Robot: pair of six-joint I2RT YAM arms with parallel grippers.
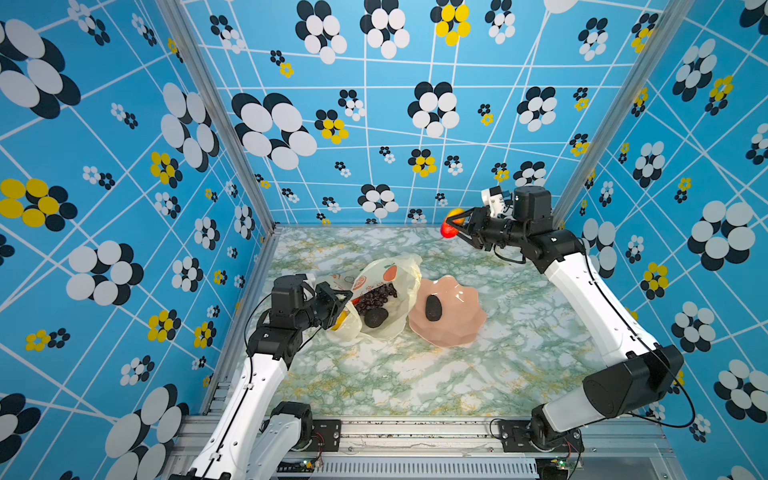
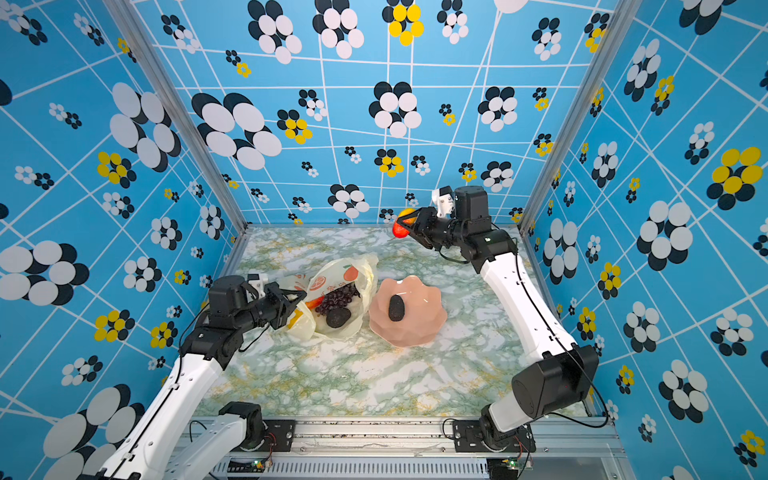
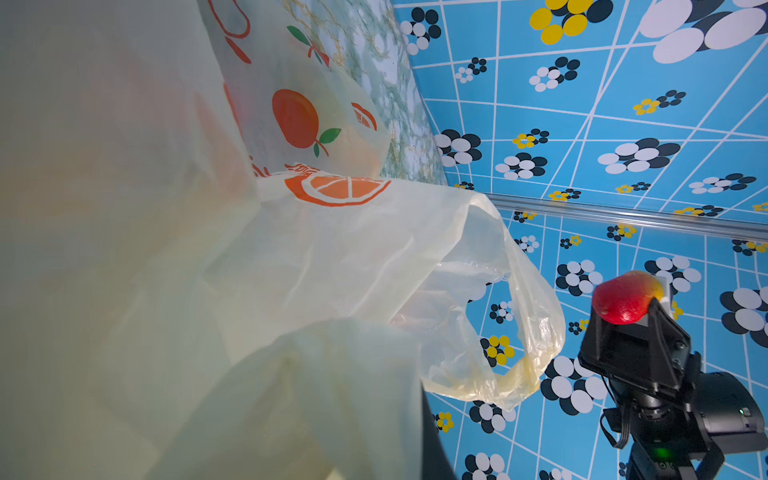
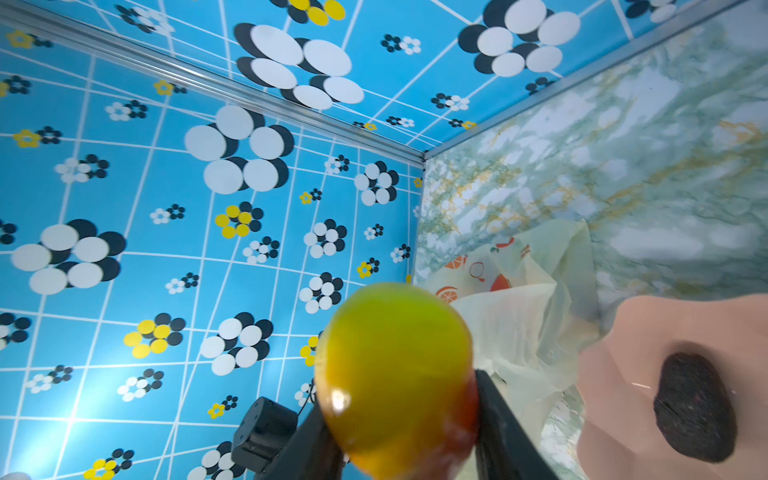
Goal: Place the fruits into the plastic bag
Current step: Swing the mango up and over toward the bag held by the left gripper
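The pale-yellow plastic bag point(image 1: 405, 274) point(image 2: 361, 270) lies left of centre with its mouth open. A dark grape bunch point(image 1: 376, 297) and a dark bumpy oval point(image 1: 375, 318) sit inside it. My left gripper point(image 1: 345, 305) point(image 2: 297, 305) is shut on the bag's rim. Bag film point(image 3: 332, 270) covers its jaws in the left wrist view. Raised near the back wall, my right gripper point(image 1: 457, 226) point(image 2: 409, 226) point(image 4: 399, 399) is shut on a green-yellow-red mango point(image 1: 451, 224) point(image 3: 623, 297) point(image 4: 395, 365). A second dark oval point(image 1: 433, 308) point(image 4: 694, 407) lies in the bowl.
A pink scalloped bowl point(image 1: 457, 328) point(image 2: 419, 328) point(image 4: 623, 374) stands just right of the bag. The marbled table point(image 1: 415, 382) is walled in on the left, right and back by blue flower-print panels. Aluminium rails run along the front edge.
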